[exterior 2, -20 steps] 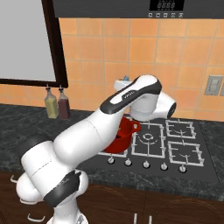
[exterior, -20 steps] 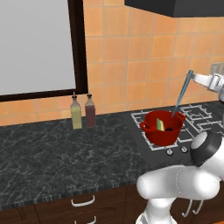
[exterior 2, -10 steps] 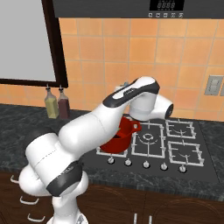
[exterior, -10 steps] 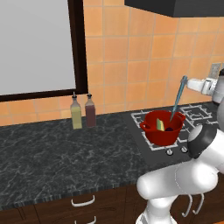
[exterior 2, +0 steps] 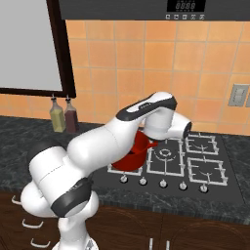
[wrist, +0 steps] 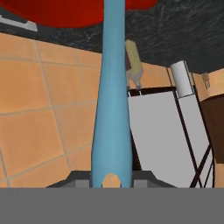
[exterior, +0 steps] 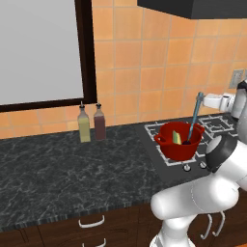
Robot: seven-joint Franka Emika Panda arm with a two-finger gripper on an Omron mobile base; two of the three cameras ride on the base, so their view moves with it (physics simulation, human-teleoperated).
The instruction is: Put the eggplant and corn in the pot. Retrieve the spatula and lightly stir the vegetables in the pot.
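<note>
The red pot [exterior: 179, 144] stands on the front left burner of the stove. Inside it lies the yellow-green corn [exterior: 176, 138]; the eggplant is hidden from view. The light blue spatula [exterior: 195, 118] stands steeply in the pot with its blade down inside. My gripper [exterior: 201, 99] is shut on the top of the handle, above the pot's right rim. In the hand view the spatula [wrist: 111, 100] runs from my gripper [wrist: 111, 179] up to the pot [wrist: 74, 13]. From the right base view my arm covers most of the pot [exterior 2: 135, 152].
Two bottles [exterior: 91, 124] stand on the dark counter by the wall, left of the stove. The stove [exterior 2: 200, 161] has more burners to the right and a row of knobs [exterior 2: 162, 183] along its front. A range hood hangs overhead.
My hand has moved left and down with the spatula's handle, which now stands more upright. The blade stays in the pot and the pot has not moved.
</note>
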